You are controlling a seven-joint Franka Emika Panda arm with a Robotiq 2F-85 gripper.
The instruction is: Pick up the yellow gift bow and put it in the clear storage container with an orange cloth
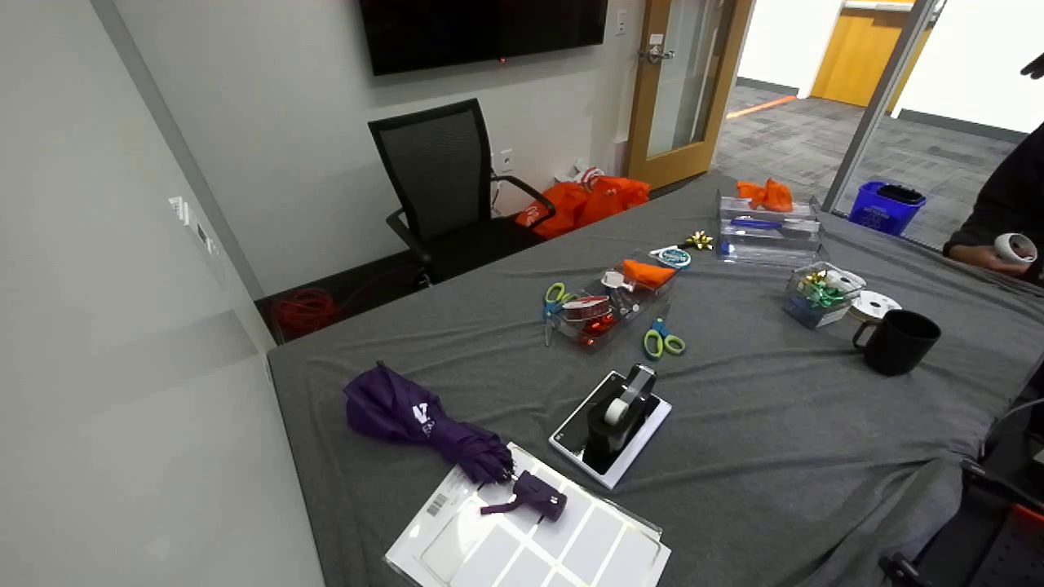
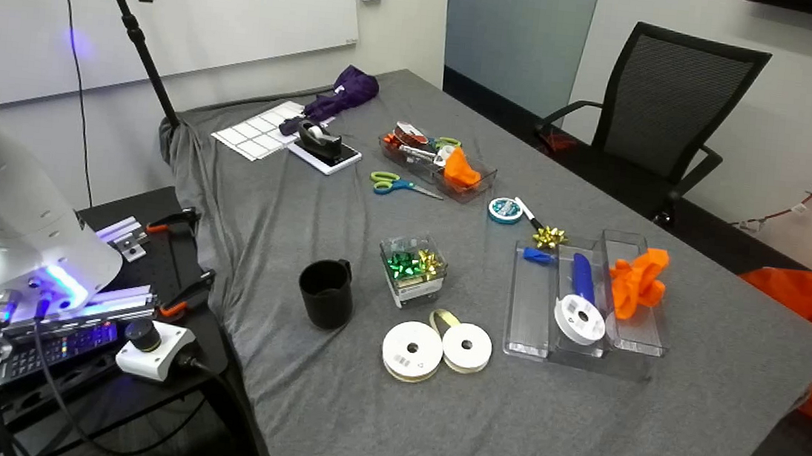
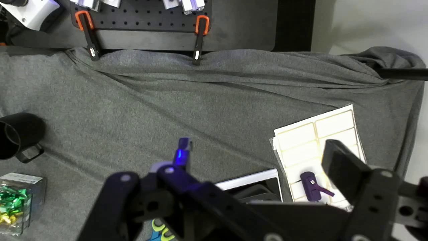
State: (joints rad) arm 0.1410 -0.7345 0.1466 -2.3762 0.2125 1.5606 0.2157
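A shiny yellow gift bow [image 1: 700,240] lies on the grey tablecloth beside a marker; it also shows in an exterior view [image 2: 549,236]. Right by it stands a clear storage container [image 2: 529,322] with several compartments, an orange cloth [image 2: 638,280], blue items and a white spool; the container also shows in an exterior view [image 1: 771,254]. A clear tray [image 2: 475,188] farther off also holds an orange cloth [image 2: 461,168]. My gripper [image 3: 259,145] is open and empty above the table, near the label sheets, far from the bow. The loose bow and the compartmented container are out of the wrist view.
A small clear box [image 2: 419,289] holds green and gold bows. Around it are a black mug [image 2: 326,292] and white ribbon spools [image 2: 413,351]. Scissors [image 2: 394,184], a tape dispenser [image 1: 620,412], a purple umbrella [image 1: 420,420] and label sheets [image 3: 301,140] lie on the table.
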